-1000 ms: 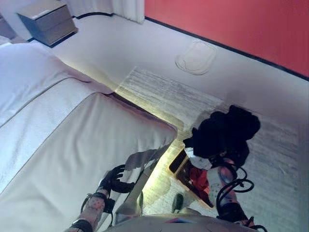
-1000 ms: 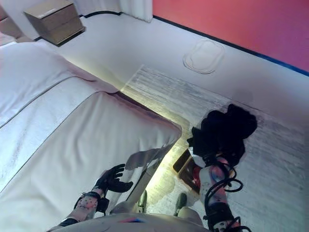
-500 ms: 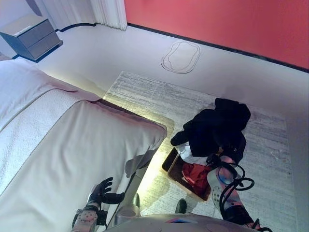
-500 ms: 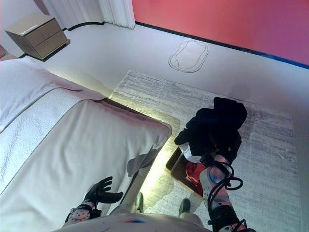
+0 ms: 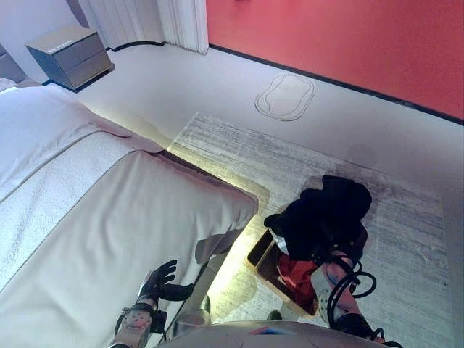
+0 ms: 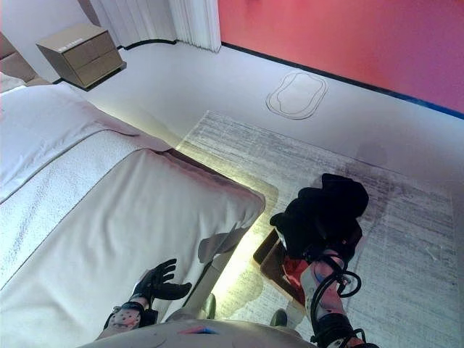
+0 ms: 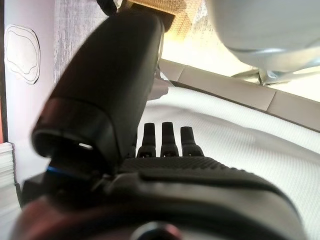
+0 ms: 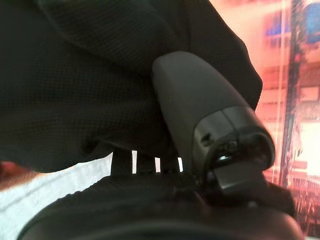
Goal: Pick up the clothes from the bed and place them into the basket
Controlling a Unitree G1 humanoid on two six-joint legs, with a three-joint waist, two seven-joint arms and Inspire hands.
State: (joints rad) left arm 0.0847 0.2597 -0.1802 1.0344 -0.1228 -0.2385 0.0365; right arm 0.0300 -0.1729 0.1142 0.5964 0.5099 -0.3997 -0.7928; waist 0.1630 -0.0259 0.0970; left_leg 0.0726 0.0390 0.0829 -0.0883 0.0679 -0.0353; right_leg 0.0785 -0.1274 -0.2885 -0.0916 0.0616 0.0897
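A black garment [image 5: 325, 216] hangs bunched over a brown basket [image 5: 259, 255] that stands on the rug beside the bed. My right hand [image 8: 196, 97] is shut on it: the thumb presses into the black cloth and the fingers are buried in its folds. Red cloth [image 5: 296, 268] and a bit of white cloth [image 5: 281, 246] lie inside the basket. The white bed [image 5: 101, 210] shows no loose clothes on its visible part. My left hand [image 5: 164, 280] hovers open over the bed's near corner, fingers [image 7: 165, 140] straight and holding nothing.
A striped grey rug [image 5: 290, 156] covers the floor by the bed. A nightstand [image 5: 70, 54] stands at the far left by a curtain [image 5: 181, 18]. An oval outline [image 5: 285, 96] marks the floor before the red wall [image 5: 348, 36].
The camera has shifted. The black garment stays in my right hand and hangs a little lower over the basket. My left hand stays open by the bed's corner.
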